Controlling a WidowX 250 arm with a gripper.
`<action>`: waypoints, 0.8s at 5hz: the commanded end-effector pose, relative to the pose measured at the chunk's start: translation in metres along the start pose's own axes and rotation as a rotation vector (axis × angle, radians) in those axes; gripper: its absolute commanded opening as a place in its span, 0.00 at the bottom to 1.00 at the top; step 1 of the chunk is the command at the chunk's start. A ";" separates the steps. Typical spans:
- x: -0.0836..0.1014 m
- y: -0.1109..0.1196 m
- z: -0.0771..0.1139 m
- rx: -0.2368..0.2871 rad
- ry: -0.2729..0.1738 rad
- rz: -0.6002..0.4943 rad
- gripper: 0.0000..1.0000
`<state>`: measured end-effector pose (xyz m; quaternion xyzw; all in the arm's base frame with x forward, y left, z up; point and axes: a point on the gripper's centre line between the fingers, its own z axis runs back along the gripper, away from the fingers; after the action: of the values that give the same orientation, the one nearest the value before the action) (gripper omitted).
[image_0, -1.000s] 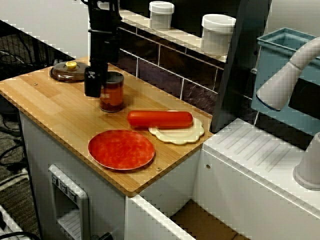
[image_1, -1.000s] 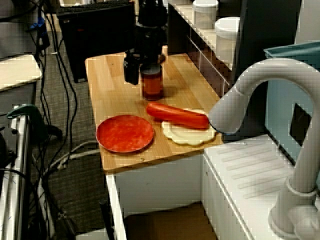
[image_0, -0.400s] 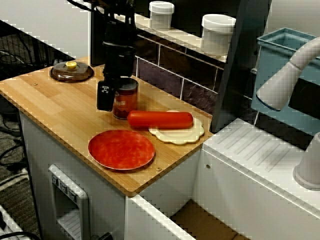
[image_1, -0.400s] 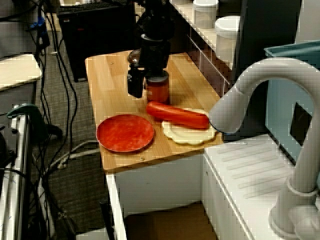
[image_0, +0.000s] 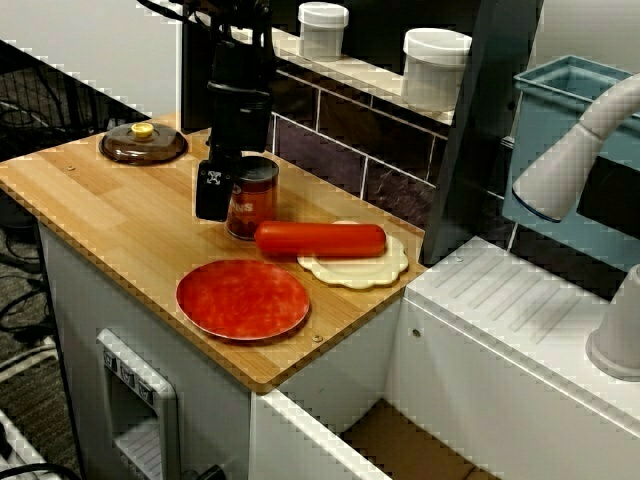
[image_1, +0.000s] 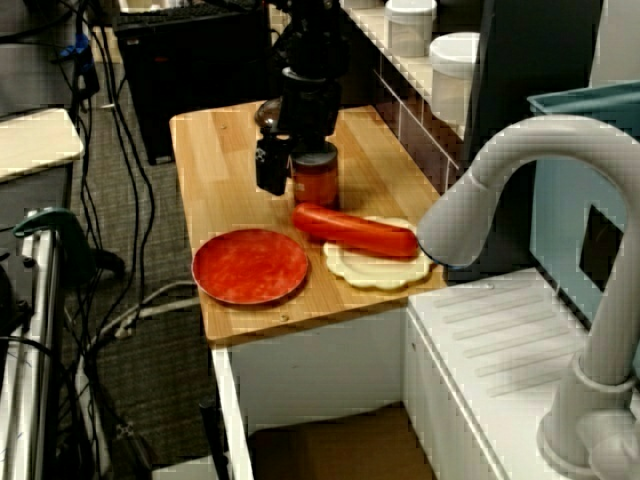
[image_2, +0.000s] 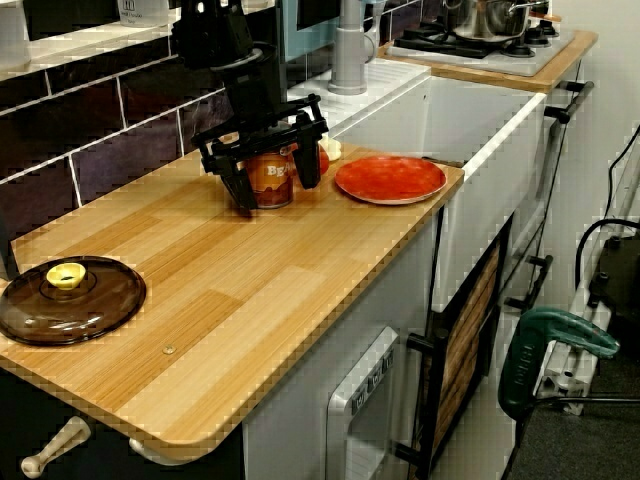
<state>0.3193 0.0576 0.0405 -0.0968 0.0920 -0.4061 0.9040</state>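
Can (image_0: 254, 196) moved with gripper (image_2: 275, 186) toward sausage (image_0: 320, 239), stood upright just beside it; pincer open around can.

The desk (image_2: 250, 290) is done in matt pale wood. The can (image_2: 268, 180) is made of glossy metal; red plate (image_2: 390, 178) and brown lid (image_2: 70, 300) are finished smooth, shiny.

Front view: set high off a corner of the wooden counter (image_0: 110, 215), faced toward the tiled wall (image_0: 330, 150). Sink-end view: taken from beside the faucet (image_1: 480, 190), aimed down along the counter. Lid-end view: set low and nearest, by the glass lid (image_2: 65, 298), faced oppositely. The can (image_0: 256, 200) and red plate (image_0: 243, 298) are shared by all three.
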 end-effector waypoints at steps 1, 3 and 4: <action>-0.033 0.004 0.047 0.207 -0.060 0.123 1.00; -0.044 -0.007 0.072 0.199 -0.100 0.134 1.00; -0.039 -0.024 0.078 0.271 -0.111 0.194 1.00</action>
<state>0.3007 0.0780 0.1056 -0.0069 0.0229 -0.3201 0.9471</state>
